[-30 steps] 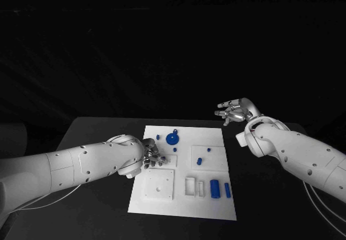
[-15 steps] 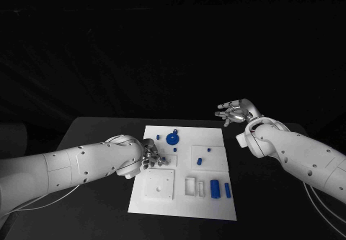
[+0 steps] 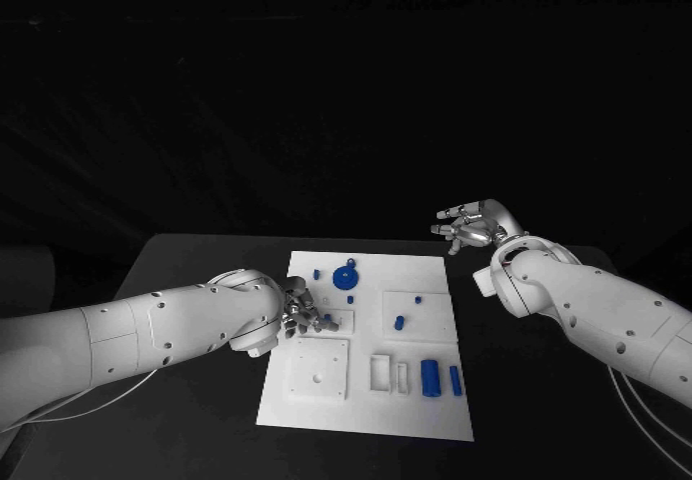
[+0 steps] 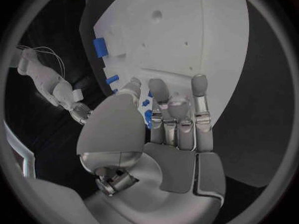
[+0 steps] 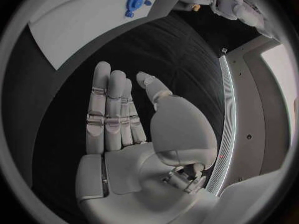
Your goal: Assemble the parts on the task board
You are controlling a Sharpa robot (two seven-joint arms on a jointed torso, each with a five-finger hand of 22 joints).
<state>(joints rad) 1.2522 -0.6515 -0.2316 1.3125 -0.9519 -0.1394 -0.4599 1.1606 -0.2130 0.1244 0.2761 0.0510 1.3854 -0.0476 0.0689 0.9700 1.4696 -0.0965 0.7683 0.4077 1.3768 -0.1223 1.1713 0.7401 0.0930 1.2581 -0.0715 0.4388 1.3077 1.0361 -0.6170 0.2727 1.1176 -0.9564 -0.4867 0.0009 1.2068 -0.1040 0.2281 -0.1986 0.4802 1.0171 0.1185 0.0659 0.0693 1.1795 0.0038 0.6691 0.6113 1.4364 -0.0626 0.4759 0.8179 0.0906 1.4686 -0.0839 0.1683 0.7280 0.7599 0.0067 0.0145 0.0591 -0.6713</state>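
Head view, change: Over the past second almost nothing has moved. The left hand (image 3: 299, 312) stays low over the near-left part of the task board (image 3: 368, 415), having crept only slightly, and the right hand (image 3: 472, 226) keeps hanging in the air beyond the board's far right corner. No part has changed place, so the assembly looks stalled at a fine positioning step rather than advanced.

Head view, parts: A round blue part (image 3: 346, 278) sits near the board's far edge, a small blue peg (image 3: 400, 322) stands mid-board, and two blue bars (image 3: 430, 376) lie toward the near right edge.

Head view, left hand: Fingers curled down at the board beside a square recess; whether they pinch anything cannot be told from here.

Left wrist view, left hand: The left hand (image 4: 168, 129) reaches over the white task board (image 4: 206, 40), fingers (image 4: 198, 92) bent and somewhat apart, thumb folded alongside. A small blue part (image 4: 148, 117) shows in the gap between thumb and fingers; it lies on the board beyond, not pinched. More blue bars (image 4: 99, 47) lie along the board's edge.

Right wrist view, right hand: The right hand (image 5: 134, 129) is spread flat, fingers (image 5: 102, 104) extended side by side, thumb apart, holding nothing and touching nothing. It floats above the black table (image 5: 181, 50), well apart from the task board (image 5: 74, 25) and the round blue part (image 5: 134, 1).
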